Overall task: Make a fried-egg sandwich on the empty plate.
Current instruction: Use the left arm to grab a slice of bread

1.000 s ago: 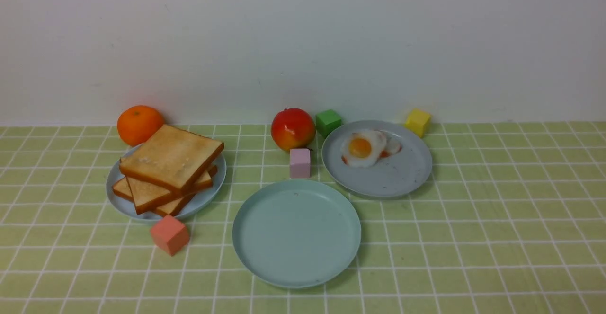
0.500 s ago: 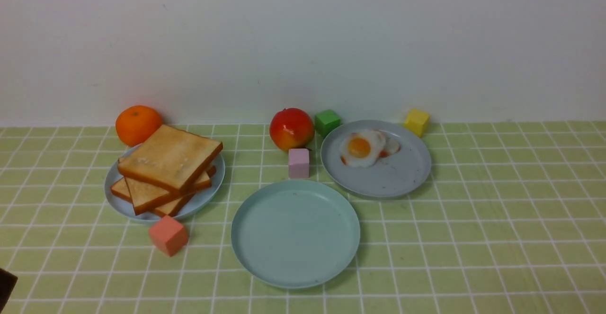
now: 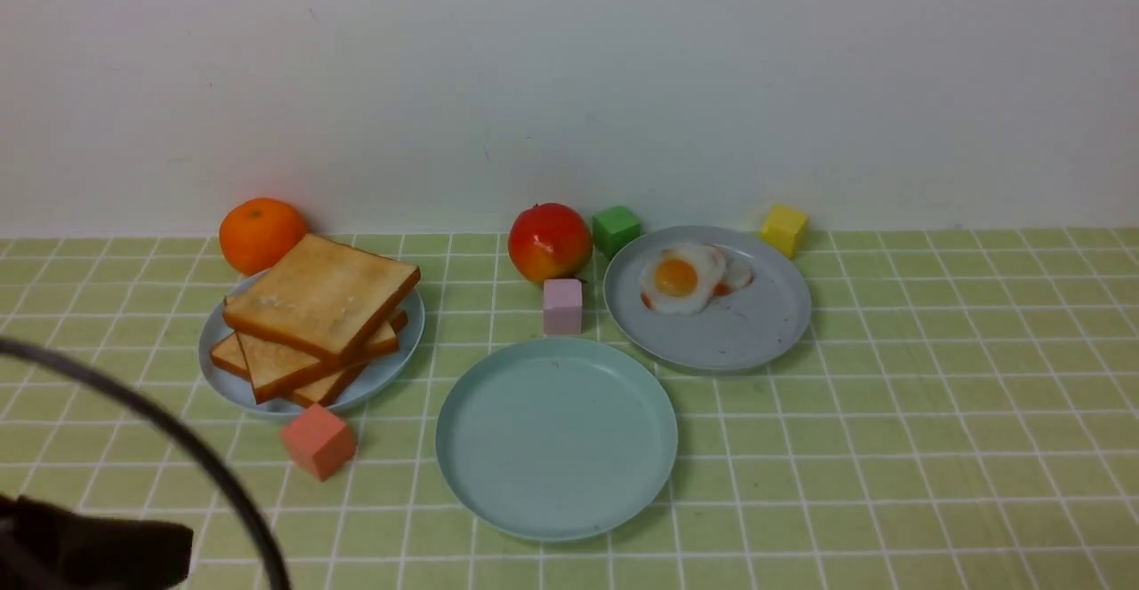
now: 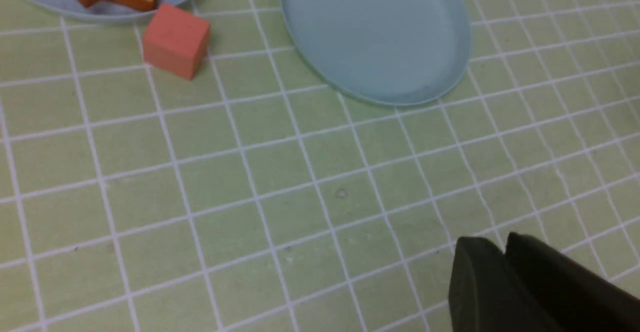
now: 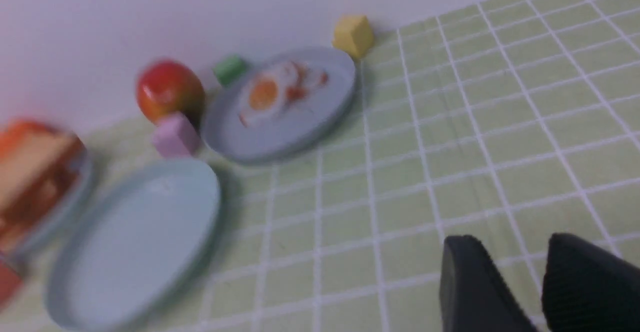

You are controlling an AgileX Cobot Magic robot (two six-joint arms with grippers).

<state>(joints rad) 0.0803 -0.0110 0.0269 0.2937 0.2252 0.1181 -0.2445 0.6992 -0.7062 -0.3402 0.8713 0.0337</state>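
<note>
newly moved into the front view's lower left are a dark, blurred, cut-off arm part [image 3: 107, 545] and a curved cable [image 3: 178, 434]. the mint plate [image 3: 556, 439], lower centre, is bare. toast slices [image 3: 320, 296] fill the pale-blue plate [image 3: 206, 367] at left; fried egg [image 3: 681, 278] lies on the grey plate [image 3: 730, 341], upper right. left pincer [image 4: 500, 242]: tips close together; right pincer [image 5: 507, 242]: apart.

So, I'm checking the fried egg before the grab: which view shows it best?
The front view: the egg is sharp, unobstructed, on the grey plate. The right wrist view shows it blurrier; the left wrist view doesn't show it.
</note>
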